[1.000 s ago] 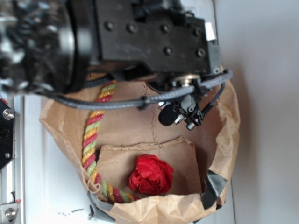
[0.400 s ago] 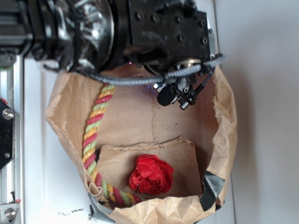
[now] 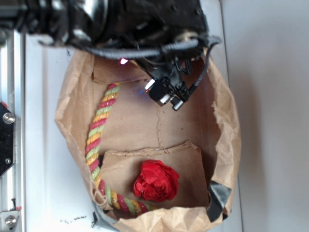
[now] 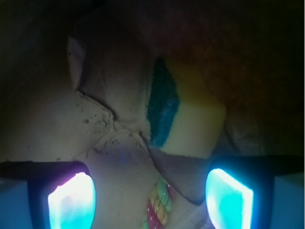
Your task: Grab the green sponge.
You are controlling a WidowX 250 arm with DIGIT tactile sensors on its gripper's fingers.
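reach deeper, then close across the foam

starting at the left of the wrist view, one glowing fingertip pad (image 4: 71, 200) sits low in the frame, with torn brown paper (image 4: 102, 143) above it. between the pads lies a short stretch of the twisted rope (image 4: 159, 207), red, yellow and green. up and right of centre rests the green sponge (image 4: 183, 112), yellow foam with its dark green layer facing left, tucked in the shadowed end of the paper bag (image 3: 227, 125). the claw (image 4: 150, 202) is spread wide and holds nothing; the sponge sits well ahead of the pads, not between them.

to do this well, i judge the claw should advance further into the bag and drift slightly right so the sponge centres in the gap, keeping clear of the rope and the loose paper flap, which could be pinched instead. close only once foam shows beside both pads. in the exterior view the sponge is hidden by the arm; the red paper rose (image 3: 156, 181) lies well apart at the other end.
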